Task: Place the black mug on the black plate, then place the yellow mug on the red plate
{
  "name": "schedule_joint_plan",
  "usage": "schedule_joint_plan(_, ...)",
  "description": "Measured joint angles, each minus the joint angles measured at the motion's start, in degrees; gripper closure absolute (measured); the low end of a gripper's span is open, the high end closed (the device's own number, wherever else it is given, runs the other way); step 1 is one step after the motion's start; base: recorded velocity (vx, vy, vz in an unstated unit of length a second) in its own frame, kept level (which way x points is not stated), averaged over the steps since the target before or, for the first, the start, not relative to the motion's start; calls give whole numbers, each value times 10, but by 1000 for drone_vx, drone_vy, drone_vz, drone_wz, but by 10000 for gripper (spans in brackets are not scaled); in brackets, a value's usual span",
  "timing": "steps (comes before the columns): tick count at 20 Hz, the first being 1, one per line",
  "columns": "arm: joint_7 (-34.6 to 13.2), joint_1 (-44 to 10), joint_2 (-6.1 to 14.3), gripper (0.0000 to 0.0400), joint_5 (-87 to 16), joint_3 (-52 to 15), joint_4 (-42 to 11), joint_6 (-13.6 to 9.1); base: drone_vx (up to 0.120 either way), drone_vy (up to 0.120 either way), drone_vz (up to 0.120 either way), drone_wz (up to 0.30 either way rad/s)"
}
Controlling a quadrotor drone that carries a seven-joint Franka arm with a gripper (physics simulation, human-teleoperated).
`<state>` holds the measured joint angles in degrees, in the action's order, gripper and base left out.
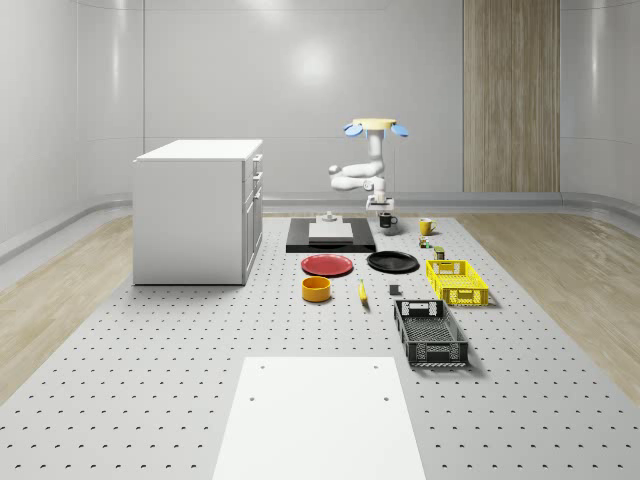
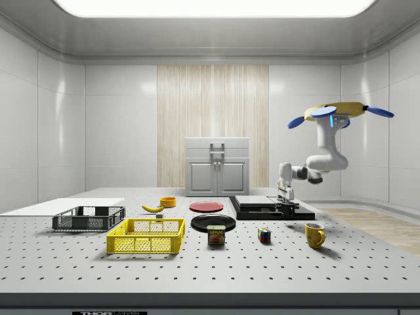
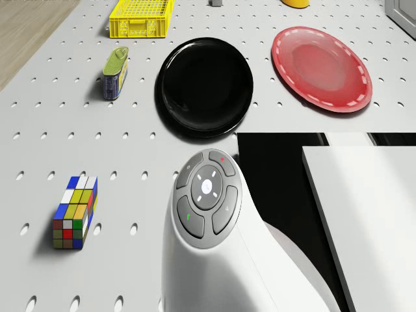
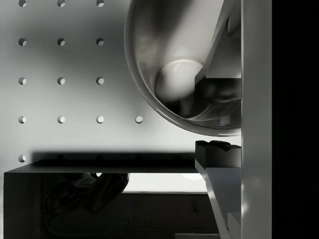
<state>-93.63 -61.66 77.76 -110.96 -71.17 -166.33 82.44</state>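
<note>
The black mug [image 1: 387, 221] stands on the table at the far end, beside the black platform [image 1: 330, 238]. The drone [image 1: 375, 127] hovers above it with the arm bent down. My gripper [image 1: 384, 207] is right over the mug and open. In the wrist view the mug's [image 4: 169, 45] wall lies between the fingers, one fingertip [image 4: 218, 153] outside the rim and the other inside. The yellow mug [image 1: 426, 226] stands to the whole-scene view's right of the black one. Nearer lie the black plate [image 1: 392, 262] and the red plate [image 1: 327, 265], both bare.
A white cabinet [image 1: 198, 210] stands at the whole-scene view's left. Near the plates are an orange bowl [image 1: 317, 289], a banana [image 1: 362, 292], a yellow basket [image 1: 456, 281], a black basket [image 1: 430, 333], a can [image 2: 216, 235] and a Rubik's cube [image 2: 264, 235].
</note>
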Motion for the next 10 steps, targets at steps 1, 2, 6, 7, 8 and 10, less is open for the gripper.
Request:
schedule_joint_plan(1,-1,-1,1,290,4,-4,-1,-1,120,0,120,0)
schedule_joint_plan(2,-2,-1,1,290,8,-7,-1,-1,120,0,120,0)
schedule_joint_plan(6,-4,-3,5,290,17,-16,-2,1,120,0,50,0)
schedule_joint_plan(7,-5,-4,6,290,19,-18,-2,1,120,0,0,0)
schedule_joint_plan(8,-5,-4,7,290,20,-19,-2,2,120,0,0,0)
schedule_joint_plan(10,-6,-5,10,290,23,-21,-2,4,120,0,0,0)
